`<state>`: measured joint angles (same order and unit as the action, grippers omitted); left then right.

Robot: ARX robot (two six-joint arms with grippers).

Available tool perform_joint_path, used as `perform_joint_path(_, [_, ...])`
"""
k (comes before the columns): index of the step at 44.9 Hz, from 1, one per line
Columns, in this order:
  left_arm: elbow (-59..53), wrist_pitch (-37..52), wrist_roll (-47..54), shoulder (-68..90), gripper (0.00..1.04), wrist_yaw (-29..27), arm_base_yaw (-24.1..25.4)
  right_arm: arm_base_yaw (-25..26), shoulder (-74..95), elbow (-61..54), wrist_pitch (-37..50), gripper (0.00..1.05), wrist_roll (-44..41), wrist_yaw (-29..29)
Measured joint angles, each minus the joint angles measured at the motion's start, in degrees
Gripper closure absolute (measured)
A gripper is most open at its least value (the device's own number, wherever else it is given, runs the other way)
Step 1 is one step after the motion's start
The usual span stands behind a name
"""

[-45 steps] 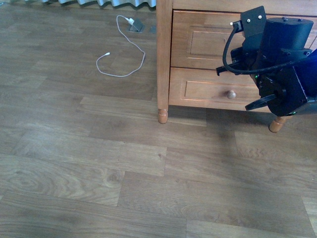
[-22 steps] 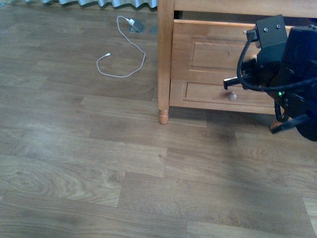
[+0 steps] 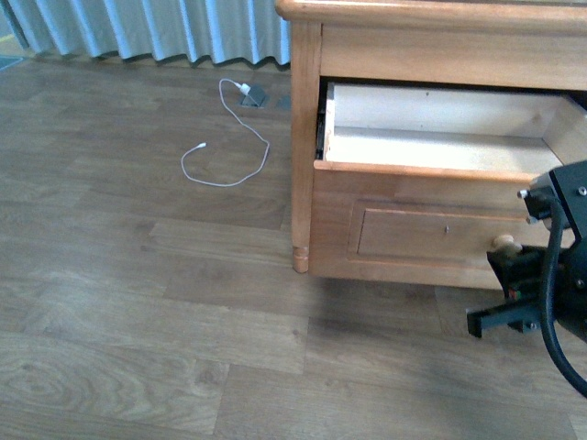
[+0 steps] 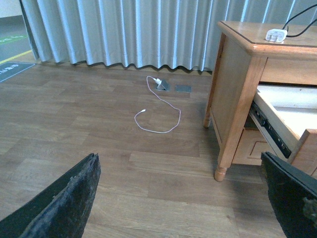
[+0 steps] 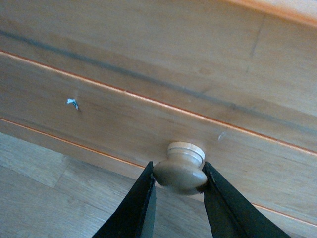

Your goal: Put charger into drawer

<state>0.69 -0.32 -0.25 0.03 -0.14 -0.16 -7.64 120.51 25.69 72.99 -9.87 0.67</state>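
Observation:
The charger point(image 4: 276, 34), a small white block with a black cable, lies on top of the wooden cabinet point(image 4: 237, 79) in the left wrist view; the front view does not show it. The drawer point(image 3: 413, 229) stands pulled far out, with its pale inside showing point(image 4: 285, 111). My right gripper point(image 3: 510, 261) is shut on the drawer's round knob point(image 3: 505, 244), and the two black fingers point(image 5: 138, 203) squeeze the knob point(image 5: 181, 171) from both sides. My left gripper point(image 4: 178, 163) hangs open over bare floor, left of the cabinet.
A long white cable point(image 3: 225, 151) lies looped on the wood floor, running to a floor socket point(image 3: 253, 95) near the grey curtain point(image 3: 156, 27). The cabinet's leg point(image 3: 300, 257) stands at the drawer's left. A lower drawer front point(image 4: 252, 146) sits under the open one.
The drawer has come from shut to far open, drawn out by my right gripper on its knob. The front view now shows more of the curtain and the cabinet top.

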Motion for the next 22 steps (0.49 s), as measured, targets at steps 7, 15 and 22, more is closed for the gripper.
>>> perform_joint_path(7, [0.00,0.00,0.00,0.00,0.06,0.00,0.00,0.13,-4.81,-2.58,-0.70,0.58,1.14,-0.09])
perform_joint_path(15, [0.00,0.00,0.00,0.00,0.06,0.00,0.00,2.49,-20.02,-5.20,-9.03,0.28,3.74,-1.03])
perform_joint_path(22, [0.00,0.00,0.00,0.00,0.06,-0.02,0.00,5.29,-37.11,-6.05,-20.52,0.06,5.46,-2.47])
